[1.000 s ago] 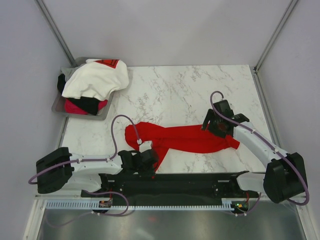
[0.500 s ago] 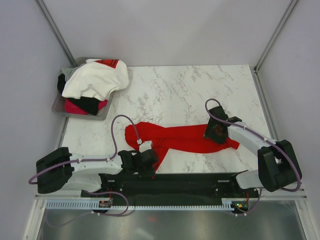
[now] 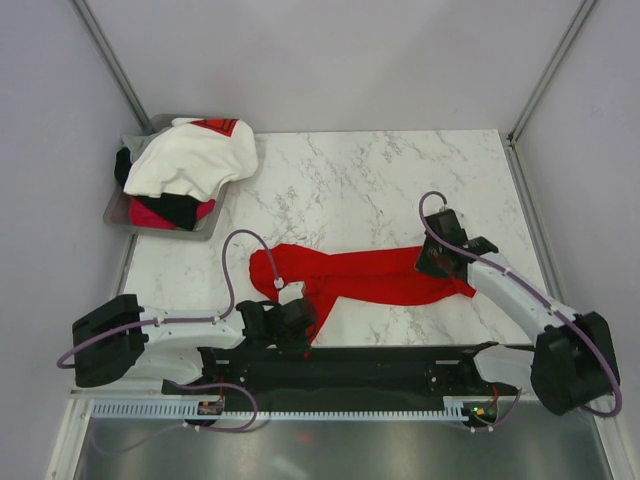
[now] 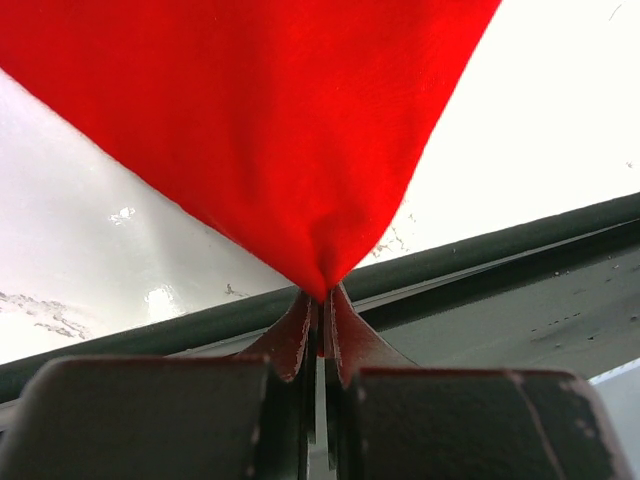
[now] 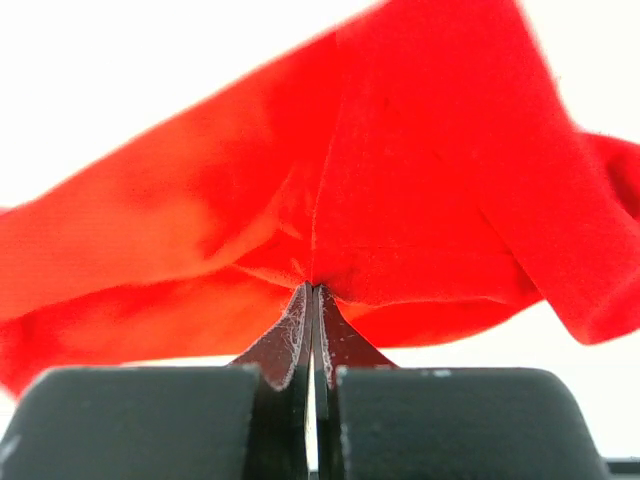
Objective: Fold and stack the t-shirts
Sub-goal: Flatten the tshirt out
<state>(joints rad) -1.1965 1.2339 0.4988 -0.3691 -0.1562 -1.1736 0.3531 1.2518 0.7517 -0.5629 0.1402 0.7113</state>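
The left end effector (image 4: 318, 300) and right end effector (image 5: 312, 295) each pinch the red t-shirt (image 3: 370, 277), likely to pull it flat.

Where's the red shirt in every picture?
Top external: red t-shirt lies stretched across the near middle of the marble table.
Left wrist: red t-shirt fills the top, pinched in the left gripper.
Right wrist: red t-shirt fills the middle, pinched in the right gripper.
Shared landmark: the marble table behind the red t-shirt.
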